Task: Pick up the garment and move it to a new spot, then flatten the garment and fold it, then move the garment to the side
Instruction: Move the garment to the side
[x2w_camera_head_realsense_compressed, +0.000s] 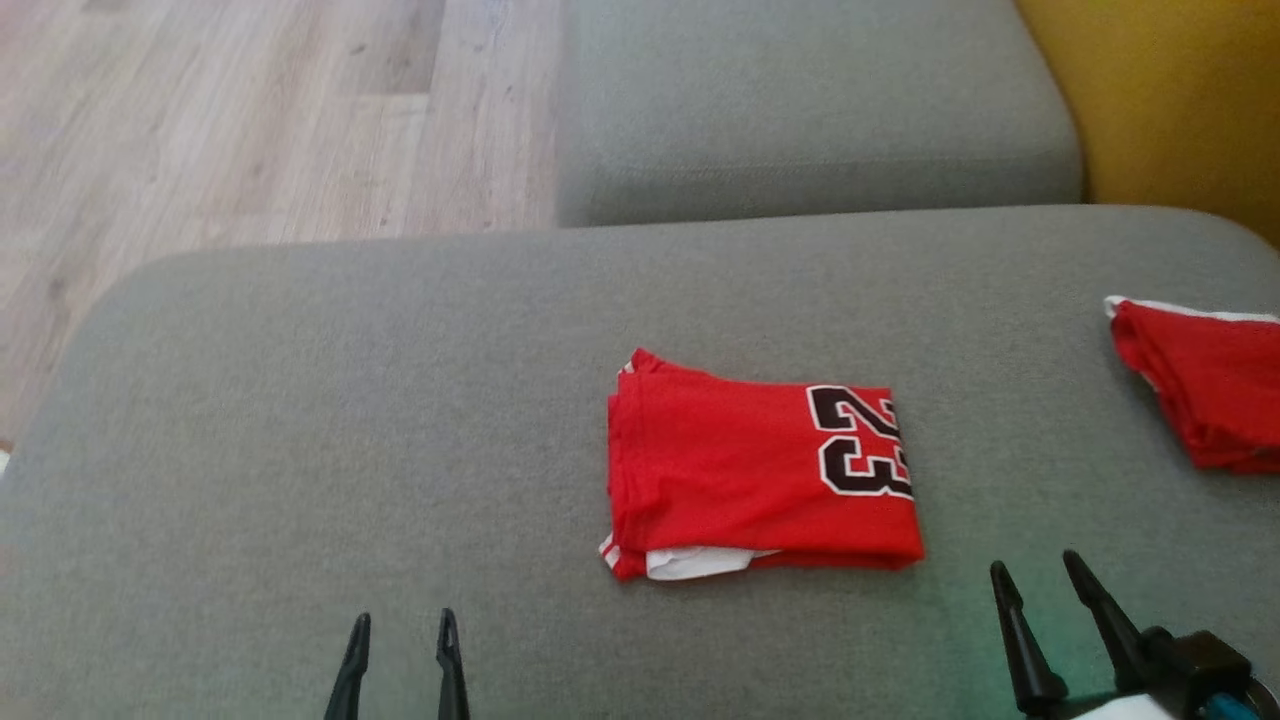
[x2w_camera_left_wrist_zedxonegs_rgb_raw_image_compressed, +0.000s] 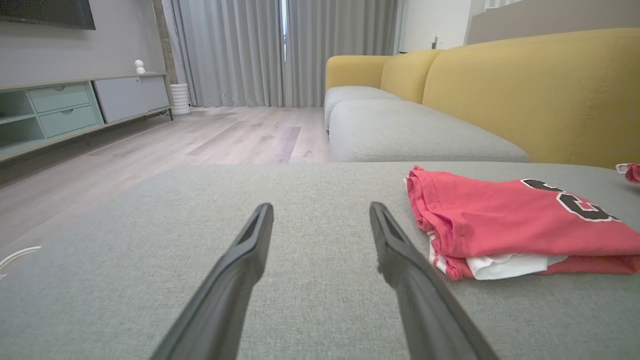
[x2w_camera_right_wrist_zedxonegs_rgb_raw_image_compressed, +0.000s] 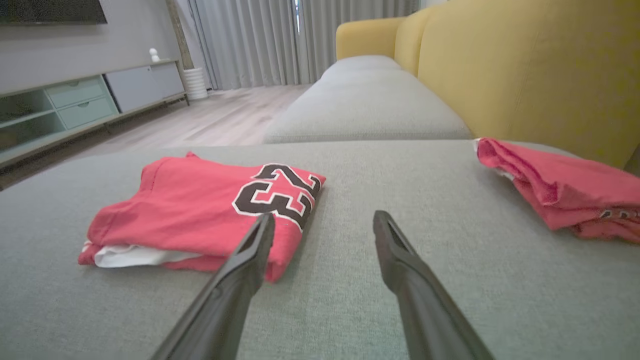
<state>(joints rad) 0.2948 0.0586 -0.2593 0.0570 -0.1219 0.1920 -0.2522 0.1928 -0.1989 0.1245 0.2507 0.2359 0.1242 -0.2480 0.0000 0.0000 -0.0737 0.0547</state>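
Note:
A red garment (x2w_camera_head_realsense_compressed: 740, 470) with a black "23" lies folded flat in a neat rectangle on the grey cushion (x2w_camera_head_realsense_compressed: 300, 430); a white edge peeks out at its near side. The left wrist view has the same garment (x2w_camera_left_wrist_zedxonegs_rgb_raw_image_compressed: 505, 220) to the right of my fingers, and in the right wrist view the garment (x2w_camera_right_wrist_zedxonegs_rgb_raw_image_compressed: 200, 215) sits to the left. My left gripper (x2w_camera_head_realsense_compressed: 403, 625) rests open at the lower left, well short of the garment, with nothing between its fingers. My right gripper (x2w_camera_head_realsense_compressed: 1035, 570) stands open at the lower right, just off the garment's near right corner, empty.
A second red garment (x2w_camera_head_realsense_compressed: 1210, 385) lies folded at the cushion's right edge. Behind it rises a yellow sofa back (x2w_camera_head_realsense_compressed: 1170, 90), with another grey seat cushion (x2w_camera_head_realsense_compressed: 800, 110) beyond. Wooden floor (x2w_camera_head_realsense_compressed: 200, 120) lies to the left, past the cushion's rounded edge.

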